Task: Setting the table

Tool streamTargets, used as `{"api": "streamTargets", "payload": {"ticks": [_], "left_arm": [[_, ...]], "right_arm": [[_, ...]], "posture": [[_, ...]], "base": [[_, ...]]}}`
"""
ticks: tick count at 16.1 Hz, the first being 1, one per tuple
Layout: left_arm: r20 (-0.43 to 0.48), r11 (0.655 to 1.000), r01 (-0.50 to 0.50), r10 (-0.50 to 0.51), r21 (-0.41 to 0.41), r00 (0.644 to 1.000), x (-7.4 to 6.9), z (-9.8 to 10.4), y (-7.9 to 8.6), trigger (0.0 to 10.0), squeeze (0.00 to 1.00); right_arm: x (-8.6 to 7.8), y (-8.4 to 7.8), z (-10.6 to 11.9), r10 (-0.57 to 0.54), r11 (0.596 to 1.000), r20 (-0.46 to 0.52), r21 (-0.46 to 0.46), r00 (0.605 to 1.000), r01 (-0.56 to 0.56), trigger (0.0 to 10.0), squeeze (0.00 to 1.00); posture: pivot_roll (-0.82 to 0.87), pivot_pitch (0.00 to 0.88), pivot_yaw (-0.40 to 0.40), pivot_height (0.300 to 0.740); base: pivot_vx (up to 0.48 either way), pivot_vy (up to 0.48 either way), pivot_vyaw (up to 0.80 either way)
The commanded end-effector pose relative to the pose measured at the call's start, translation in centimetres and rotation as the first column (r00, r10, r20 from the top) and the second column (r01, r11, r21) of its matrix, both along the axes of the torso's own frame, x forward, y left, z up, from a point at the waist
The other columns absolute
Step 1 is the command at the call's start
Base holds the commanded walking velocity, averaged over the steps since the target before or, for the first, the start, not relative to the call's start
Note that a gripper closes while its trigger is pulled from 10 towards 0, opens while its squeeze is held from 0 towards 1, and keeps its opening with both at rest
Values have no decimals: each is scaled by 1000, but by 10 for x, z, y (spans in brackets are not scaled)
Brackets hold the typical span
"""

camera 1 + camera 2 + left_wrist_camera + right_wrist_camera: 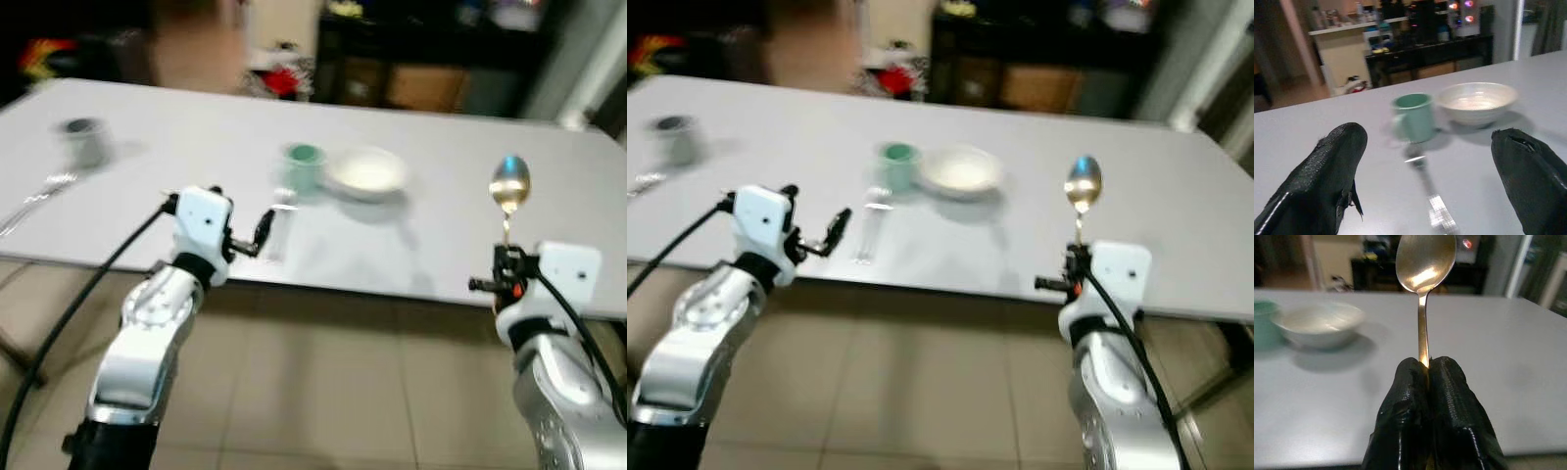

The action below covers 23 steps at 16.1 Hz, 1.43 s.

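At the far left of the desk (441, 235) stand a grey cup (83, 140) and a fork (39, 200). The left gripper (257, 233) hovers open at the near edge, a second fork (1427, 196) lying just ahead, tines pointing toward the green mug (304, 165) and white bowl (365, 173). Right of the bowl, the right gripper (1427, 377) pinches a spoon (509, 186) upright, bowl-end up; I judge it the nearer arm for placing it beside the bowl.

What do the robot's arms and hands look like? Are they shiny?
Yes, the arms are shiny silver metal with rounded shells. Each wrist has a white boxy block, and a black cable runs along each arm. The left hand and right hand each have two black fingers with a rough, bumpy surface. There is a small red spot by the right wrist.
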State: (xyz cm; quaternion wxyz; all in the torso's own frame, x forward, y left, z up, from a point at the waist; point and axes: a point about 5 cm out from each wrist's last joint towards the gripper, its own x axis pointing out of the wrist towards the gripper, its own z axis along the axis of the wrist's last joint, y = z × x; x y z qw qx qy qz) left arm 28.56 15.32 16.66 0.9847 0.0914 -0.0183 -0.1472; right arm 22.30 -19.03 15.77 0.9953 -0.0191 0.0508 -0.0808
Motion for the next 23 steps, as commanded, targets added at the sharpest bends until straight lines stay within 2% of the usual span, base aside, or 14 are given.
{"api": "streamTargets", "payload": {"ticks": [1,2,5,9,17,23], "left_arm": [[-3,1000,24,-24,-4,1000,0,1,-6,10000,0],[-10,999,32,-32,-6,999,-1,0,-6,10000,0],[-27,999,29,-29,-13,999,-2,-3,-8,10000,0],[-21,999,39,-40,-35,999,-2,-2,-9,10000,0],[-43,999,23,-25,-41,999,-9,-6,-6,10000,0],[-45,998,47,-48,-29,998,-10,-5,-7,10000,0]], "right_arm": [[-1,-8,-7,-15,1000,-51,-14,999,15,10000,0],[0,-9,-8,-9,1000,-58,-9,998,8,10000,0],[8,-9,-9,106,994,-93,9,990,-106,10000,0],[20,1,-5,201,980,-86,21,976,-200,10000,0],[20,9,-10,239,971,-98,36,966,-236,10000,0],[17,10,-14,220,976,-125,39,968,-216,10000,0]], "posture": [[-90,0,-17,740],[-90,0,-17,740],[-91,0,-28,740],[-85,0,-36,740],[-69,0,-47,740],[-69,0,-41,740]], "base": [[0,0,-556],[0,0,-587],[0,0,0],[0,0,0],[352,0,0],[375,0,0]]}}
